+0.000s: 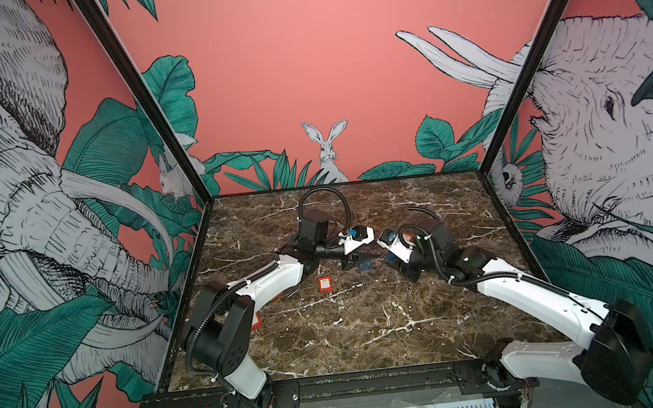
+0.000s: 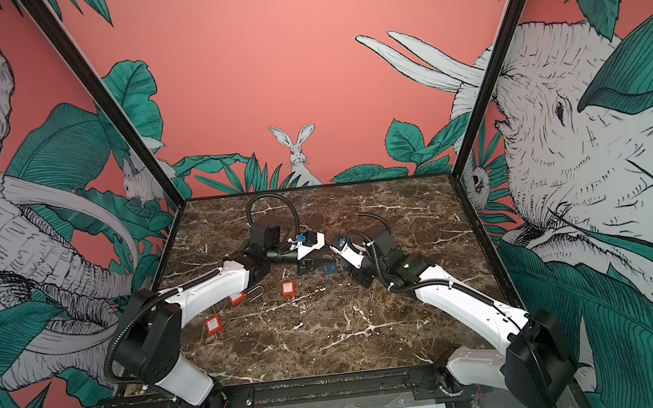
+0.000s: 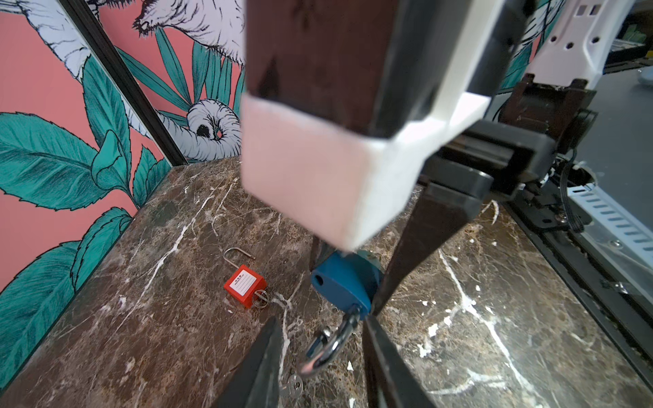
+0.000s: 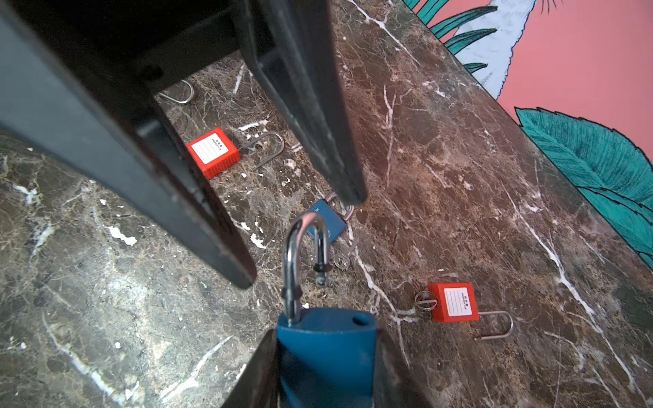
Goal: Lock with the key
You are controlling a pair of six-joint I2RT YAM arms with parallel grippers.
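My right gripper (image 4: 325, 335) is shut on the body of a blue padlock (image 4: 327, 348). Its steel shackle (image 4: 304, 247) stands raised, with the free end out of its hole. My left gripper (image 3: 321, 318) is open, one finger on each side of that shackle (image 3: 325, 348) without gripping it. A small bunch of keys (image 4: 342, 259) lies on the marble beside a second blue padlock (image 4: 327, 222). The keys (image 3: 293, 385) also show under my left fingers. In a top view, blue of a padlock (image 1: 365, 266) shows where the two grippers meet.
Red padlocks with open shackles lie on the marble table (image 1: 373, 333): one (image 1: 324, 285) near the middle, two more (image 2: 236, 298) (image 2: 213, 324) by the left arm. They also appear in the wrist views (image 3: 245, 285) (image 4: 212, 157) (image 4: 454, 302). Walls enclose three sides.
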